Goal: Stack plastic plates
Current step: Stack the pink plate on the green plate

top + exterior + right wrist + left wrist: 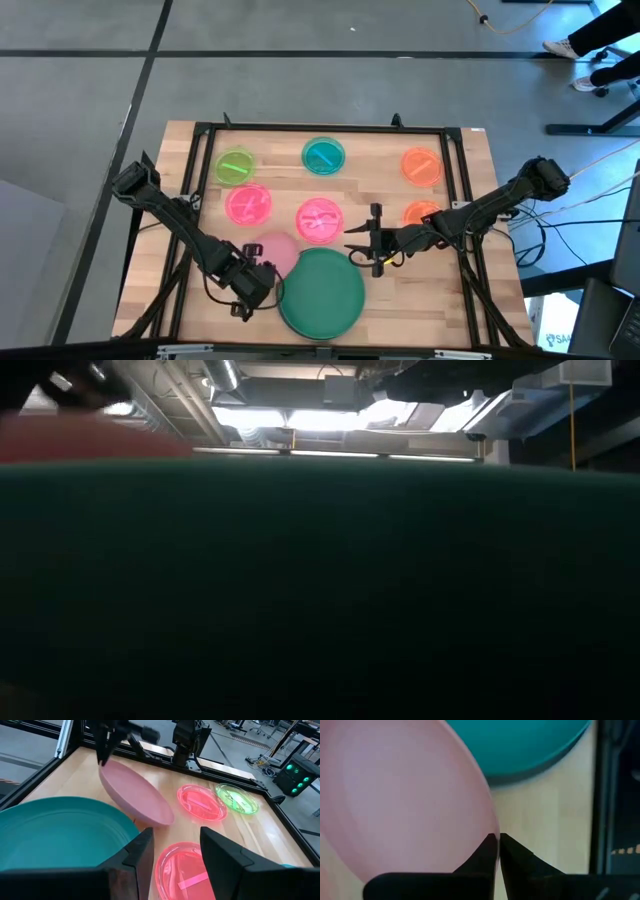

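Note:
My left gripper is shut on the large pale pink plate, which is tilted up in the right wrist view. The dark green plate lies flat near the table's near edge, beside the pink one, and fills the low view. My right gripper is open just past the green plate's far right rim, its fingers pointing at the pink plate. Small translucent plates lie flat farther back: lime green, teal, two orange and two hot pink. No grey plate shows. My left gripper pinches the pale pink plate's rim between its two fingers, on the side toward the table's near left. That side is lifted, so the plate tilts. Its opposite rim hangs lower, off the table, by the green plate.
A black frame rail runs round the tabletop. The second hot pink plate lies just beyond the tilted pink plate. Bare wood shows right of the green plate. A person's feet are on the floor beyond the far right corner.

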Controlling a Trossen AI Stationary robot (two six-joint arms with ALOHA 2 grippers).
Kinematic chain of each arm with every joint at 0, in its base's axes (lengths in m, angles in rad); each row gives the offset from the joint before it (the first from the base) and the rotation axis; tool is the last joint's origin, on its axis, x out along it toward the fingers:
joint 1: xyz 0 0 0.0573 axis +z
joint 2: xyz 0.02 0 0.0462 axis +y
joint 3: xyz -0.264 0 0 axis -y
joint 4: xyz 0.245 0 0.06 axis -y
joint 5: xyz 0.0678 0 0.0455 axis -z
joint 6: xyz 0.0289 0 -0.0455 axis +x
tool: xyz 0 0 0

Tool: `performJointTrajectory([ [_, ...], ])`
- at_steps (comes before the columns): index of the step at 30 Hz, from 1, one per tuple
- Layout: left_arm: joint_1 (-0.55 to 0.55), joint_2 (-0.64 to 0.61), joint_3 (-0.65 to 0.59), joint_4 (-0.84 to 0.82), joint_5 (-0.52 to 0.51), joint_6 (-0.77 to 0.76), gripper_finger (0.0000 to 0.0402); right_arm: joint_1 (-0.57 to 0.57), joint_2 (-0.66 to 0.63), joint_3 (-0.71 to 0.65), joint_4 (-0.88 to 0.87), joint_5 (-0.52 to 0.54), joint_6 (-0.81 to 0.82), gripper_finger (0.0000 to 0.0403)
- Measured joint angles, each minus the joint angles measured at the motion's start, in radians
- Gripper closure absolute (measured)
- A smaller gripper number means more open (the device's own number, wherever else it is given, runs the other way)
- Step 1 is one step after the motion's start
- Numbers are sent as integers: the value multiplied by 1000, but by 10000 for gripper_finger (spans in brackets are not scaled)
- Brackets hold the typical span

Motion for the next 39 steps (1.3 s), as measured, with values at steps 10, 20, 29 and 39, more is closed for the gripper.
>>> performJointTrajectory([
  [10, 0, 0, 106, 93, -159, 248, 391, 0, 0, 0, 0, 0, 0, 251],
  [20, 4, 56, 66, 350, -146, 516, 391, 59, -86, 54, -29, 131, -29, 251],
  [29, 46, 175, 65, 409, -39, 566, 390, 79, -85, 53, -41, 130, -26, 251],
  [39, 56, 212, 65, 418, 3, 547, 390, 79, -85, 53, -77, 128, 3, 251],
])
